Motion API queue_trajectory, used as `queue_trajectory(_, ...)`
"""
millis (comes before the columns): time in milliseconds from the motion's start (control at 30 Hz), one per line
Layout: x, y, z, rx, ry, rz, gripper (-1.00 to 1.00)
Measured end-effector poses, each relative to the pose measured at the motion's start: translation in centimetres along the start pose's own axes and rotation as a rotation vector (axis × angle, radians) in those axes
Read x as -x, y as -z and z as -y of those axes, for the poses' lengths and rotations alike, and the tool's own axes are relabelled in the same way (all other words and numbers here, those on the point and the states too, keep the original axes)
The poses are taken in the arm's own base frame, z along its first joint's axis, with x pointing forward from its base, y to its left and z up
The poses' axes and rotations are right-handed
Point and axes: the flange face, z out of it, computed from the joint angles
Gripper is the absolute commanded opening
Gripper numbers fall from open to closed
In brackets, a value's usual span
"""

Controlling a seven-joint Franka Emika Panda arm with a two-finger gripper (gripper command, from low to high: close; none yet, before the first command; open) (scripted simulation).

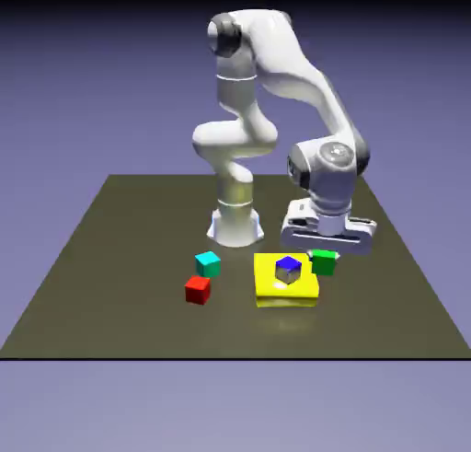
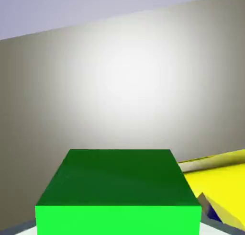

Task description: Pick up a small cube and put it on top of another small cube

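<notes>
Exterior view: the gripper sits low over the green cube, which is just beside the yellow block. Hand view: the green cube fills the space between the jaws, hiding the tips; I cannot tell whether they grip it. Lifting and stacking probably remain.

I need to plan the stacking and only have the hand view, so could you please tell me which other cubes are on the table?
Observer: A small teal cube and a small red cube sit close together, toward the exterior view's left of the flat yellow block.
Operator: Is anything on that yellow block?
Observer: Yes, a small cube with a blue top rests on it.
Operator: Where is the small bright green cube?
Observer: Directly under the tool, at the yellow block's corner toward the exterior view's right.
</notes>
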Motion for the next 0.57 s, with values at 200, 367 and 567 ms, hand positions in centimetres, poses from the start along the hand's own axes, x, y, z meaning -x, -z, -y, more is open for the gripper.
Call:
queue_trajectory(200,-0.8,0.2,-6.9,-0.027,-0.137,0.031,-1.00)
queue_trajectory(367,-1.1,-2.6,-8.5,-0.036,-0.177,0.042,-1.00)
queue_trajectory(567,-1.1,-6.9,-8.4,-0.034,-0.177,0.039,1.00)
